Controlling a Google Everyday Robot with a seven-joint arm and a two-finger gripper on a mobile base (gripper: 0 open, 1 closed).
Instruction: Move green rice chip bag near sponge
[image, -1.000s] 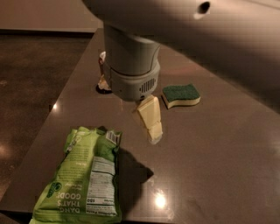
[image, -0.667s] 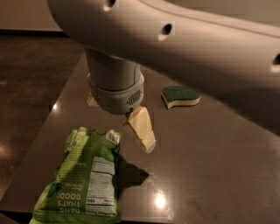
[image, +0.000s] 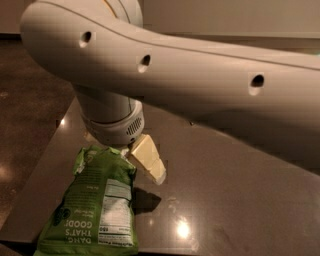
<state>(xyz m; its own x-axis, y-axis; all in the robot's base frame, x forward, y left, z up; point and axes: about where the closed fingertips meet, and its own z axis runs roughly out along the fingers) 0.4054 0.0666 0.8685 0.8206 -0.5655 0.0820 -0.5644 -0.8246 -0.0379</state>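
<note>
The green rice chip bag (image: 100, 207) lies flat on the dark table near its front left corner, label side up, with white lettering and a nutrition label. My gripper (image: 142, 159) hangs from the pale wrist housing (image: 112, 122), just above and to the right of the bag's top end, low over the table. My big pale arm (image: 200, 75) crosses the whole upper part of the view. The sponge is hidden behind the arm.
The dark table (image: 235, 200) runs to the right and back. Its left edge (image: 37, 185) and front edge are close to the bag. Dark floor (image: 25, 115) lies to the left.
The arm has swung left and nearer the camera, bringing the gripper down to the bag's top end. The arm now covers the sponge, which showed at the back right before. The bag has not moved.
</note>
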